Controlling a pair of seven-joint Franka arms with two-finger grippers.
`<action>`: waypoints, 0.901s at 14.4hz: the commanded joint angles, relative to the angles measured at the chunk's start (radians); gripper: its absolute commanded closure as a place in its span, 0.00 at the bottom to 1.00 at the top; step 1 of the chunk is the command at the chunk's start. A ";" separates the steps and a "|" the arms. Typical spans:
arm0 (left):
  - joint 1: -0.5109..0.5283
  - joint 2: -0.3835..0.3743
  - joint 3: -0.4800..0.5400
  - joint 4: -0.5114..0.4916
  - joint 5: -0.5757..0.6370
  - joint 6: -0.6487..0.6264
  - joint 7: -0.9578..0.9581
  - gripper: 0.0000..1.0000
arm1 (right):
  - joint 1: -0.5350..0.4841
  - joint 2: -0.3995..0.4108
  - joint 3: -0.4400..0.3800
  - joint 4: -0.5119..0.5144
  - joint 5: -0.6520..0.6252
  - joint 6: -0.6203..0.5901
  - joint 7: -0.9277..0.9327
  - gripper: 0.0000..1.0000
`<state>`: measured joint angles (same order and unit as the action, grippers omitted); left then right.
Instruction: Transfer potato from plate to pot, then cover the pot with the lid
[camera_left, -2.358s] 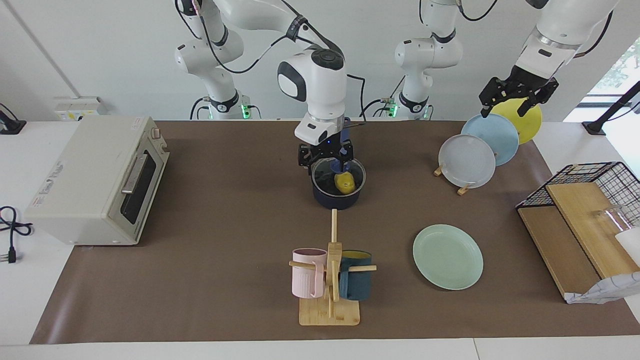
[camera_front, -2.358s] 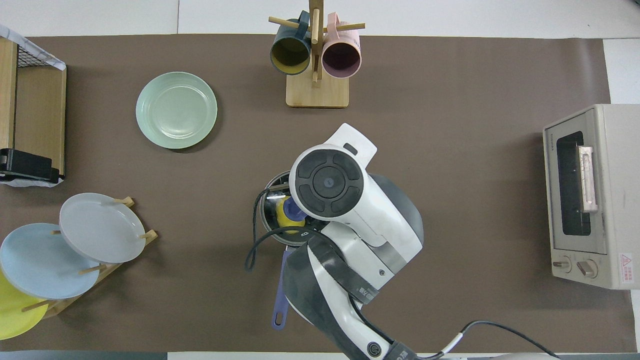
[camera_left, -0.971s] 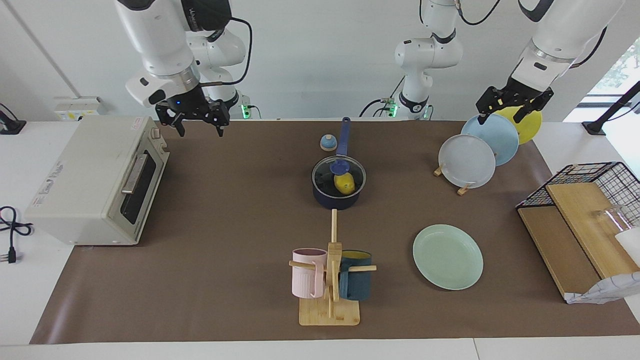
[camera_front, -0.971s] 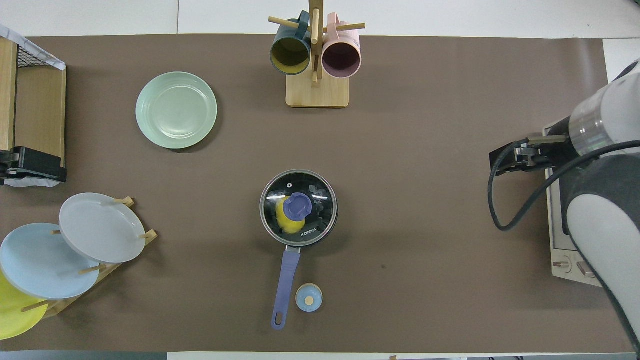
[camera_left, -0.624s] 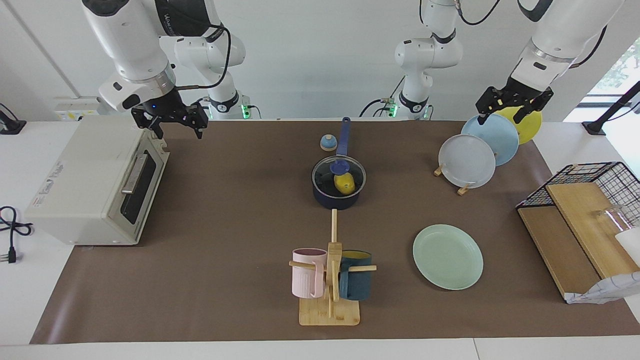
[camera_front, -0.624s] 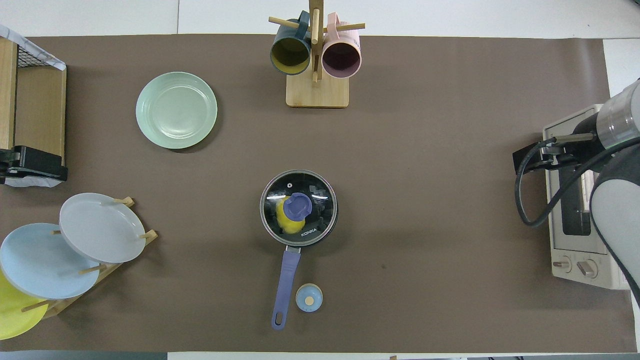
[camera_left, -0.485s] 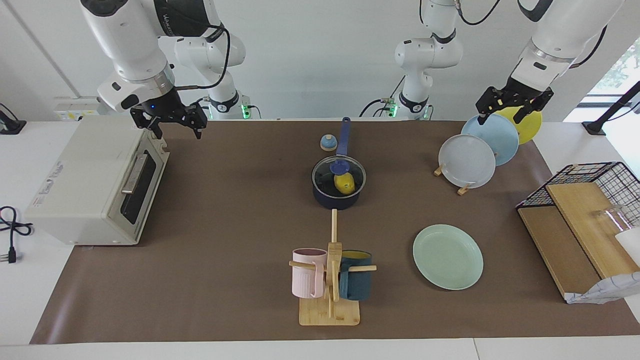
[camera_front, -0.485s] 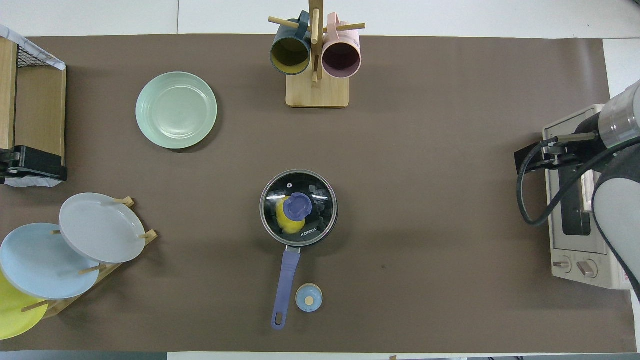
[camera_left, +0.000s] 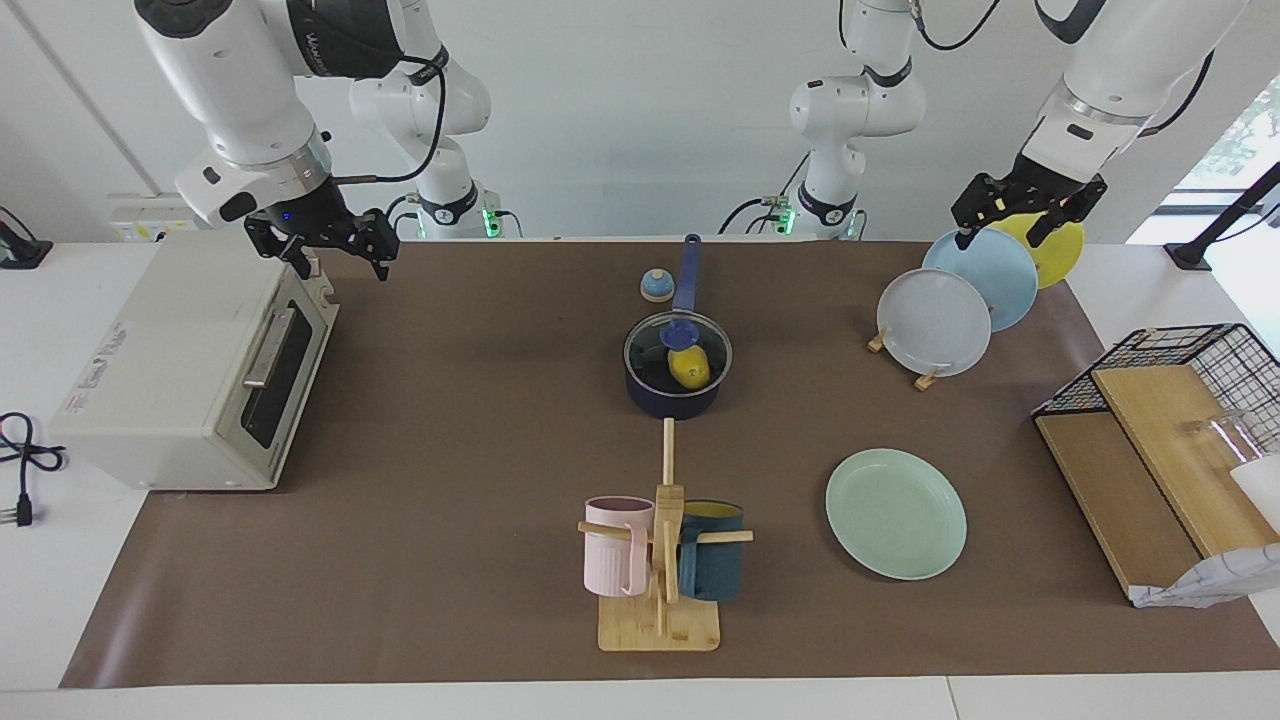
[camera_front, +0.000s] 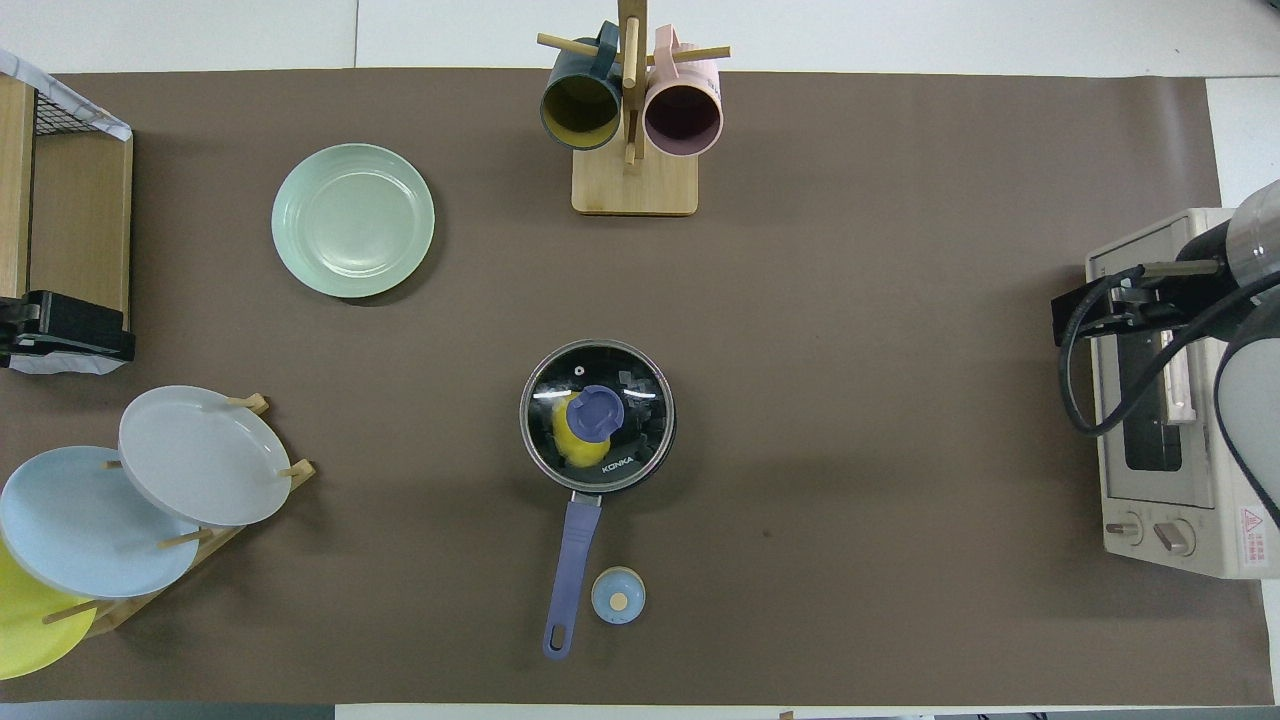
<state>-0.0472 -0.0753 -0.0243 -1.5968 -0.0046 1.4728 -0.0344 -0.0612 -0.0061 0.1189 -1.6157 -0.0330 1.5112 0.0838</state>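
- Brown matting covers the worktop (camera_left: 450, 450), with white wall and the two arm bases at the robots' end; going across the facing view from its left edge:
- At the right arm's end sits a white toaster oven (camera_left: 190, 365). The right tool (camera_left: 316, 246) hangs over the oven's door side, fingers spread wide and holding nothing.
- Mid-worktop stands the pot (camera_left: 677, 385), its long blue handle pointing toward the robots. The lid (camera_front: 598, 416) sits flat on its rim, blue knob at centre, and the potato (camera_left: 689, 367) shows yellow through the glass, inside the pot.
- A small blue-topped bell (camera_left: 655, 286) rests beside the handle, nearer to the robots than the pot. A wooden mug tree (camera_left: 661, 560) with a pink and a dark mug stands farther from the robots than the pot.
- Toward the left arm's end lies the plate (camera_left: 896, 513), bare, well apart from the pot.
- Nearer to the robots than that plate, a rack (camera_left: 925, 375) holds three upright plates; the left tool (camera_left: 1020, 212) hangs beside them, fingers wide, empty.
- A wire basket (camera_left: 1180, 350) with wooden boards closes off that end.
- Judgement: both steps look done, potato in and lid seated. Nothing calls for another grasp; the next move would only be parking the arms clear of the oven and the rack.
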 joint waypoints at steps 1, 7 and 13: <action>-0.002 -0.012 0.004 -0.017 0.009 0.033 -0.013 0.00 | -0.009 0.000 0.004 0.005 -0.004 -0.014 -0.024 0.00; -0.002 -0.015 0.004 -0.025 0.009 0.034 -0.013 0.00 | 0.031 -0.003 -0.045 0.005 0.001 -0.012 -0.030 0.00; -0.008 -0.015 0.004 -0.023 0.009 0.041 -0.012 0.00 | 0.032 -0.003 -0.039 0.003 0.001 -0.011 -0.030 0.00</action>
<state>-0.0472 -0.0753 -0.0236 -1.5993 -0.0046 1.4890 -0.0370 -0.0280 -0.0060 0.0798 -1.6153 -0.0327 1.5112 0.0778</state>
